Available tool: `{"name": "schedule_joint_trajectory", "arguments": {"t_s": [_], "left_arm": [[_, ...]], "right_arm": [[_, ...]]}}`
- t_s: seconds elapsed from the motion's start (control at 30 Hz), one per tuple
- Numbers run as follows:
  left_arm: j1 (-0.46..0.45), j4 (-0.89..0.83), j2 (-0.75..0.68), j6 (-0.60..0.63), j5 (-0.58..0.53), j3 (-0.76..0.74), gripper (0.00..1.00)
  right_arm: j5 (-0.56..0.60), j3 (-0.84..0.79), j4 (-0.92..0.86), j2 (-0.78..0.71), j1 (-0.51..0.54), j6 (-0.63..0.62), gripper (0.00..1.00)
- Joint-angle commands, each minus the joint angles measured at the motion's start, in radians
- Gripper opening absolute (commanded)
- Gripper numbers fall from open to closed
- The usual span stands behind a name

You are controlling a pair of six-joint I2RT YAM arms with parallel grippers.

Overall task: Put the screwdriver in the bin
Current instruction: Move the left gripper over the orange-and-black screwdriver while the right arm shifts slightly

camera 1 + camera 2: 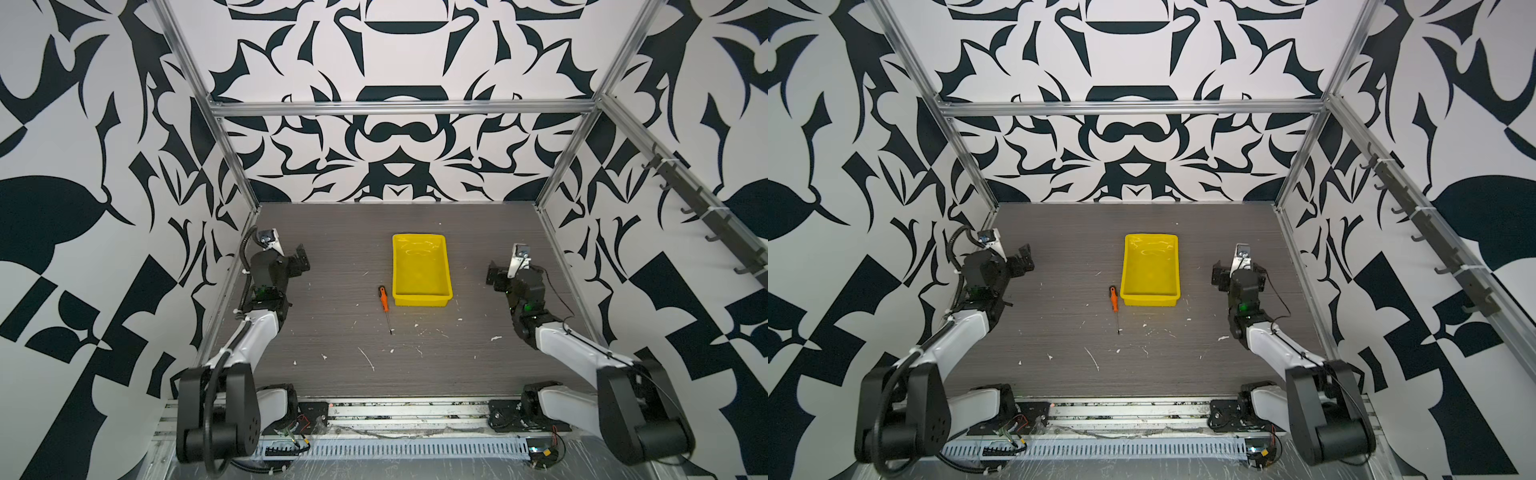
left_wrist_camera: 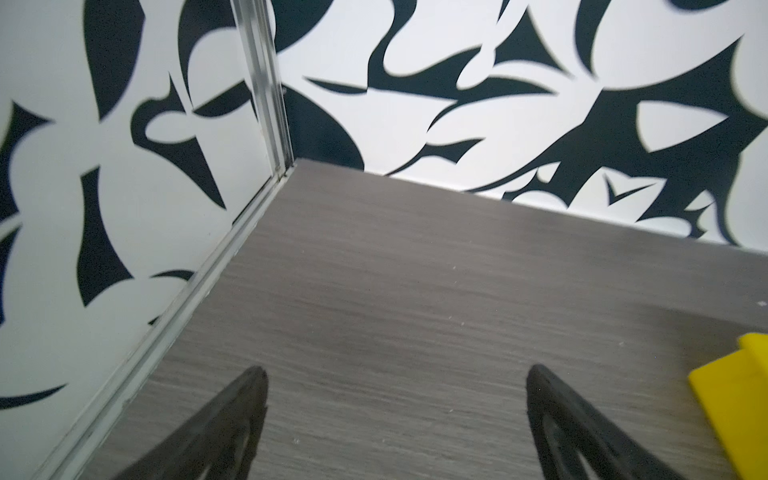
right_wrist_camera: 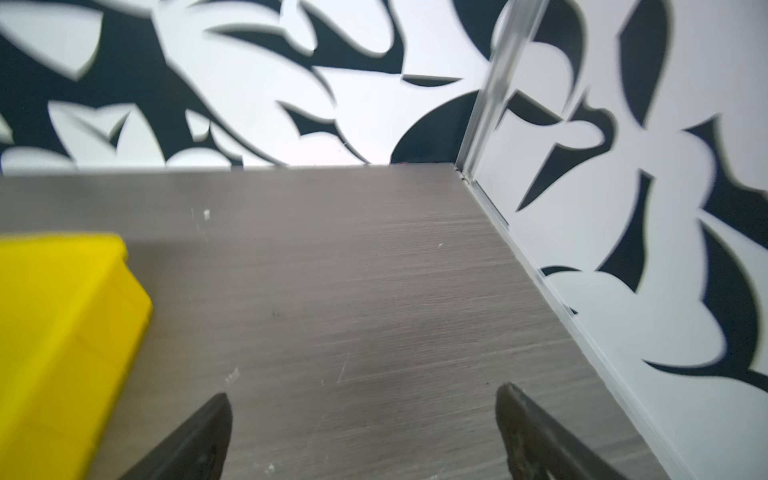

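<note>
The screwdriver [image 1: 384, 303] [image 1: 1114, 302], orange-handled with a black cap and thin dark shaft, lies on the grey table just left of the bin's near corner, shaft pointing toward the front. The yellow bin [image 1: 441, 270] [image 1: 1170, 270] sits mid-table with nothing in it; a corner of it shows in the left wrist view [image 2: 731, 399] and its side wall in the right wrist view [image 3: 62, 332]. My left gripper [image 1: 300, 259] [image 1: 1023, 262] [image 2: 397, 376] is open over bare table near the left wall. My right gripper [image 1: 496, 274] [image 1: 1221, 274] [image 3: 363, 401] is open and empty, right of the bin.
Patterned walls with aluminium frame rails [image 1: 232, 266] enclose the table on three sides. Small white scraps [image 1: 368, 359] dot the tabletop near the front. The arm bases and a cable duct [image 1: 395, 449] run along the front edge.
</note>
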Motion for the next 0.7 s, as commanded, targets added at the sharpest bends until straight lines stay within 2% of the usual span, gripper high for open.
{"name": "schedule_joint_trajectory", "arguments": {"t_s": [0.0, 0.03, 0.1, 0.23, 0.3, 0.4, 0.47, 0.53, 0.6, 0.67], "left_arm": [[-0.025, -0.277, -0.097, -0.161, 0.016, 0.035, 1.0], [-0.025, -0.401, -0.124, -0.267, -0.01, 0.062, 1.0], [-0.023, -0.473, -0.152, -0.345, -0.06, 0.055, 1.0], [-0.022, -0.589, -0.16, -0.453, -0.187, 0.087, 1.0], [-0.019, -0.672, -0.141, -0.5, -0.247, 0.129, 1.0], [-0.015, -0.776, -0.103, -0.576, -0.282, 0.183, 1.0], [-0.012, -0.792, -0.085, -0.576, -0.251, 0.205, 1.0], [-0.012, -0.821, -0.091, -0.574, -0.165, 0.225, 1.0], [-0.012, -0.798, -0.13, -0.62, -0.078, 0.192, 1.0], [-0.013, -0.694, -0.184, -0.648, 0.037, 0.11, 0.98]], "right_arm": [[0.053, 0.14, -0.377, -0.048, 0.005, 0.153, 1.0], [0.099, 0.159, -0.462, -0.047, 0.005, 0.248, 1.0], [0.175, 0.171, -0.635, -0.041, 0.002, 0.451, 1.0], [0.172, 0.106, -0.652, -0.067, 0.002, 0.49, 1.0], [0.145, 0.063, -0.603, -0.095, 0.002, 0.504, 1.0], [0.12, 0.025, -0.574, -0.121, 0.002, 0.514, 1.0], [0.125, 0.006, -0.572, -0.128, 0.002, 0.522, 1.0], [0.107, -0.018, -0.559, -0.128, 0.002, 0.539, 1.0], [0.03, -0.035, -0.552, -0.125, 0.003, 0.549, 0.99], [-0.056, -0.064, -0.514, -0.12, 0.002, 0.541, 0.99]]}}
